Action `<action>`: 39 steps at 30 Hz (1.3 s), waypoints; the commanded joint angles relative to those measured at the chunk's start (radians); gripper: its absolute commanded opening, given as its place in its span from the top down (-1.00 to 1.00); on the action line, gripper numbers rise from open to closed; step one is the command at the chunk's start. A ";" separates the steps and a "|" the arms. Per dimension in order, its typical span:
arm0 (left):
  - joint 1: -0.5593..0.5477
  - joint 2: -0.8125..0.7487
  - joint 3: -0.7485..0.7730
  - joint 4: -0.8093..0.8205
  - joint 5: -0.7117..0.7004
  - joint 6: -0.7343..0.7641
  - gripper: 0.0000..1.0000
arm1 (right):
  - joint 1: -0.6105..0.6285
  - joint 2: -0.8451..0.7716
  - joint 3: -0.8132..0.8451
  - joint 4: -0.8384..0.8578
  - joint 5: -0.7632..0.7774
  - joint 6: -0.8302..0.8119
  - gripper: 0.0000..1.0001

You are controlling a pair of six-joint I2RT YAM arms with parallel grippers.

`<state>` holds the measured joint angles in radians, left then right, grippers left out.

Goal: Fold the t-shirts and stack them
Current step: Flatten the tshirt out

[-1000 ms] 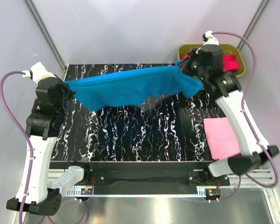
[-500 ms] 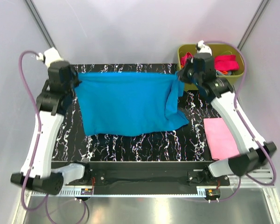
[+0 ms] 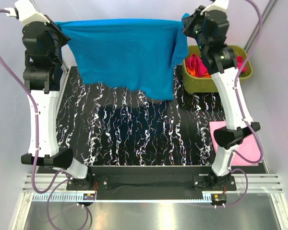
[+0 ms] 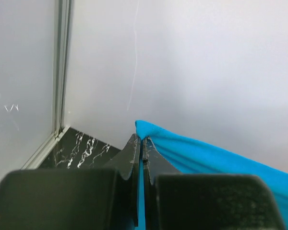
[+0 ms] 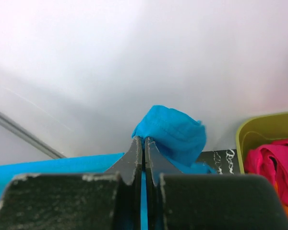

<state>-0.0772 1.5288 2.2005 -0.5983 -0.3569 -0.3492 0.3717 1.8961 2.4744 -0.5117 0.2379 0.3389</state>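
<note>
The bright cyan-blue t-shirt (image 3: 125,52) hangs spread out high above the black marbled table (image 3: 144,134), stretched between both arms. My left gripper (image 3: 62,29) is shut on its top left corner; the cloth (image 4: 192,153) shows between the closed fingers in the left wrist view. My right gripper (image 3: 186,26) is shut on the top right corner, where the cloth bunches (image 5: 170,132). A light pink folded t-shirt (image 3: 242,143) lies at the table's right edge, partly behind the right arm. Magenta and orange shirts (image 3: 198,66) sit in the tub.
The olive-green tub (image 3: 240,72) stands at the back right, on the table, and also shows in the right wrist view (image 5: 264,129). White enclosure walls surround the table. The arm bases stand at the near edge.
Both grippers have risen high with the blue shirt. It was held stretched over the table, then spread out, and now hangs lifted off the surface.
</note>
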 commanded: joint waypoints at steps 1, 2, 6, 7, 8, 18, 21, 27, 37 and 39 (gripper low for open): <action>0.034 -0.068 -0.054 0.071 0.001 0.042 1.00 | -0.014 -0.104 -0.017 0.001 0.022 -0.025 1.00; 0.036 -0.093 -0.100 0.069 -0.010 0.039 1.00 | -0.014 -0.133 -0.064 -0.004 0.006 -0.014 1.00; 0.040 -0.264 -0.518 0.152 -0.114 0.010 0.91 | -0.011 -0.322 -0.488 -0.022 -0.072 0.124 1.00; 0.043 -0.359 -0.612 0.179 -0.135 -0.002 0.85 | -0.008 -0.397 -0.573 -0.022 -0.119 0.164 1.00; 0.044 -0.395 -0.812 0.216 -0.158 -0.032 0.82 | -0.001 -0.431 -0.656 -0.024 -0.162 0.236 1.00; 0.246 -0.483 -1.354 -0.003 -0.147 -0.407 0.26 | 0.285 -0.585 -1.449 0.047 -0.442 0.479 0.84; 0.301 -0.446 -1.320 -0.033 -0.137 -0.402 -0.55 | 0.283 -0.574 -1.511 0.050 -0.546 0.430 0.30; 0.304 -0.380 -1.210 -0.058 -0.071 -0.402 -0.88 | 0.193 -0.666 -1.552 0.021 -0.477 0.408 -0.36; 0.084 -0.210 -1.361 0.223 0.642 -0.303 -0.43 | 0.006 -0.619 -1.546 -0.083 -0.365 0.338 -0.30; -0.020 -0.161 -1.368 0.224 0.642 -0.290 -0.41 | 0.006 -0.597 -1.546 -0.120 -0.362 0.345 -0.27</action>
<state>0.0231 1.3304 0.8494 -0.4557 0.1123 -0.6811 0.3794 1.2621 0.9150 -0.5640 -0.1581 0.7105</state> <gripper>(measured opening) 0.710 0.644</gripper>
